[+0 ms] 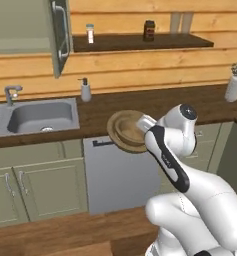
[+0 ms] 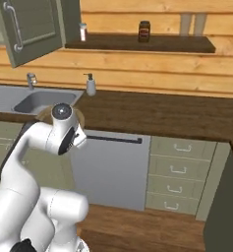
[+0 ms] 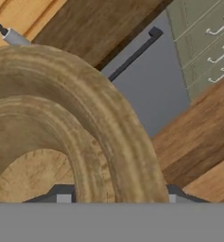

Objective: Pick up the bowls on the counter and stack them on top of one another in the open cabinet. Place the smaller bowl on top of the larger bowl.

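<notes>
Hand view: larger bowl (image 3: 85, 118) was seen close up, rim clamped between the gripper (image 3: 117, 198) fingers.
Left base view: bowls were held tilted off the counter (image 1: 155, 107) edge, arm folded, wrist bent leftward.
Right base view: open cabinet (image 2: 32, 29) door was seen; shelf contents visible.
Progress: both bowls lifted together, the smaller stacked in the larger.

A wide bowl (image 1: 126, 131) with a smaller one in it hangs tilted at the arm's end, in front of the bench (image 1: 155, 107) edge and above the dishwasher (image 1: 119, 172). The sink (image 1: 35, 117) sits in the bench to its left, a soap dispenser (image 1: 85, 90) just behind. Above left, the wall cabinet (image 1: 20, 25) stands open; a shelf (image 1: 140, 42) to its right carries a jar (image 1: 149, 30).
</notes>
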You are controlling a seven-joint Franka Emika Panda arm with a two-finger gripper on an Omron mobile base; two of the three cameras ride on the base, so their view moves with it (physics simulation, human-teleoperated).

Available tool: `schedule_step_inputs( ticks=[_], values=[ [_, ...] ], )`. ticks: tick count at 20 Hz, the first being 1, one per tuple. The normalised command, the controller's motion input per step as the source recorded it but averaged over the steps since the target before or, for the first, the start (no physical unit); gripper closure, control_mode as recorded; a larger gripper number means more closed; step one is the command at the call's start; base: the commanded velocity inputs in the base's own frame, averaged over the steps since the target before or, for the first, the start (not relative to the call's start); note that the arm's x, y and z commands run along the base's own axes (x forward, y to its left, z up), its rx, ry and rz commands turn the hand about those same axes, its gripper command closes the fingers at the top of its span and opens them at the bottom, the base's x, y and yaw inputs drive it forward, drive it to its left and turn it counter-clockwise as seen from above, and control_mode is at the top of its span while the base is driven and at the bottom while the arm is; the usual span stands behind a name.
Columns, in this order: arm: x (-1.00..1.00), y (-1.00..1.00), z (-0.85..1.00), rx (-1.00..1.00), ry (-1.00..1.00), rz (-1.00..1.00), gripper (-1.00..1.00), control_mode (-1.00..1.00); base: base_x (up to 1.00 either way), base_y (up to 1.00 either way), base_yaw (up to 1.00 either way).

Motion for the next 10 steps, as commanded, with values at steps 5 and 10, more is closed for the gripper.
schedule_step_inputs(
  ticks=[5,10],
  values=[
    [0.0,0.0,0.0,0.0,0.0,0.0,1.0,1.0,-0.21,1.0,0.01],
    [0.0,0.0,0.0,0.0,0.0,0.0,1.0,1.0,0.05,1.0,0.0]
  ],
)
